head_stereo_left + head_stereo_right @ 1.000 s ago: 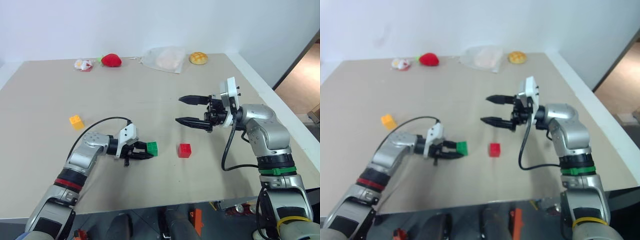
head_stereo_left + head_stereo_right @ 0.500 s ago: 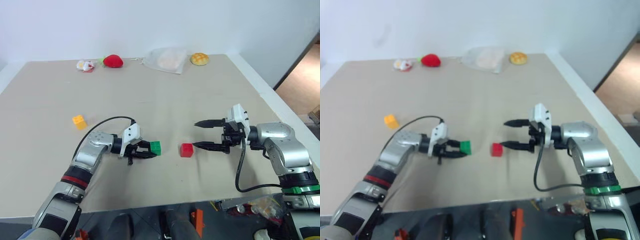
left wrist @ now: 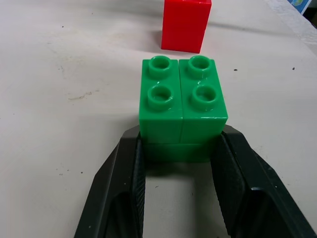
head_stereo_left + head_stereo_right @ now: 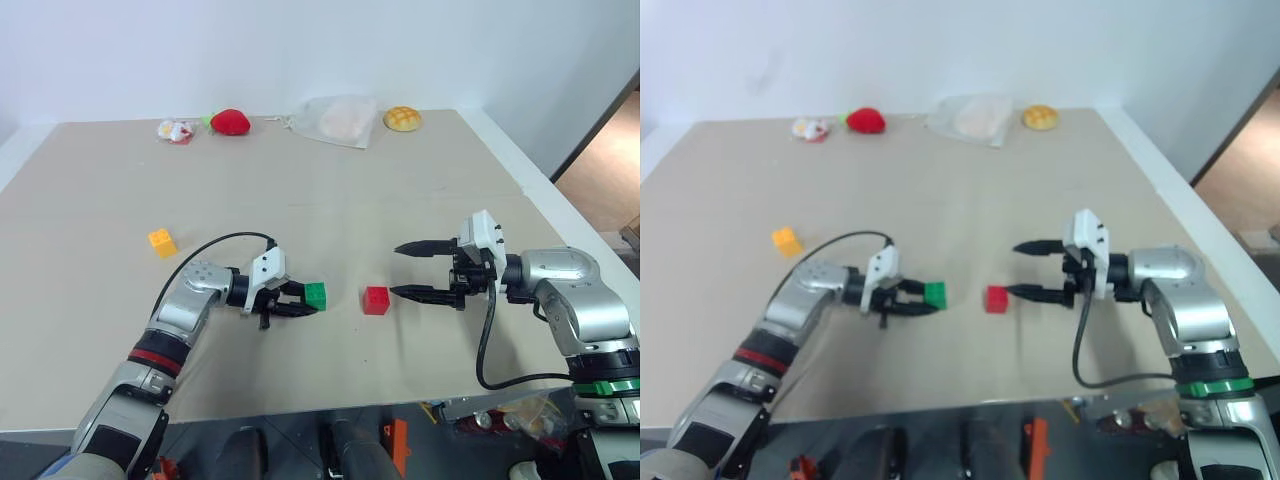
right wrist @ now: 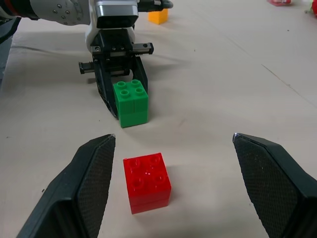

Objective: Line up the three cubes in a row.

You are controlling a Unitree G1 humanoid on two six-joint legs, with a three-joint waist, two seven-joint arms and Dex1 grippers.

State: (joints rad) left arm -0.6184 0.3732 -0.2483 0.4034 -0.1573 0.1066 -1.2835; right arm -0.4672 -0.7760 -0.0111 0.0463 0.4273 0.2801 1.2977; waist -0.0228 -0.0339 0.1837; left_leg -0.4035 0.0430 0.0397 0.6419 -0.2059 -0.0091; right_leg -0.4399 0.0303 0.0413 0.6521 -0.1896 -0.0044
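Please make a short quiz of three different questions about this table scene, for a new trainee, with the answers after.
1. True or false: the left gripper is shut on the green cube.
2. Which cube lies nearest the open right gripper? A yellow cube B red cube C green cube
3. Fill in: the yellow cube lies apart on the robot's ____ side.

Key: 1 true; 2 B, the red cube; 3 left.

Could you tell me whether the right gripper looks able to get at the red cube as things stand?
Probably yes: the right gripper is open and points at the red cube, with bare table between them.
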